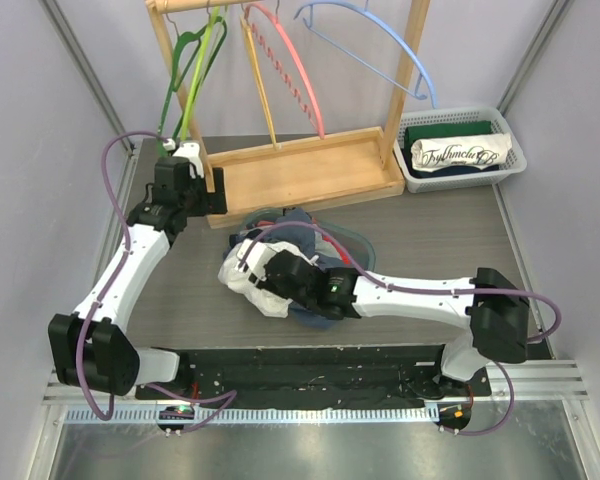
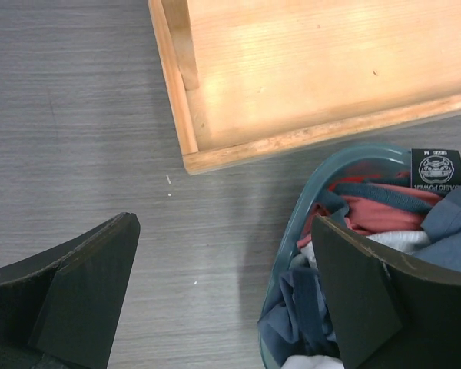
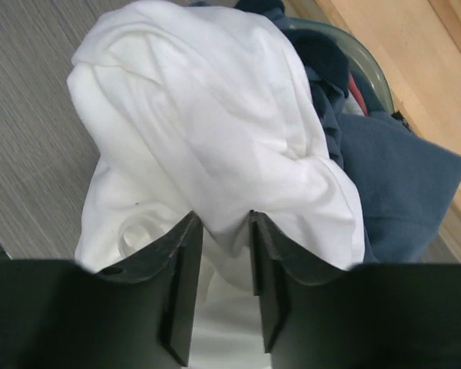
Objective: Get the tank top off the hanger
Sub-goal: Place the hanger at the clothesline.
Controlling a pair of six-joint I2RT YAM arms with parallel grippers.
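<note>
A white tank top (image 1: 242, 272) (image 3: 215, 115) lies bunched at the left of a clothes pile in mid-table. A teal tub surrounds that pile. My right gripper (image 1: 265, 280) (image 3: 224, 219) comes at it from the right, and its jaws have narrowed onto a fold of the white cloth, which touches both pads. My left gripper (image 1: 212, 198) (image 2: 224, 231) hangs wide open over bare table beside the rack's corner, left of the tub, holding nothing.
A blue garment (image 3: 392, 177) and a red one (image 2: 376, 215) lie inside the tub. The wooden rack base (image 1: 300, 175) (image 2: 292, 69) stands just behind, with green, pink and blue hangers above. A white basket (image 1: 510, 170) of folded clothes sits back right.
</note>
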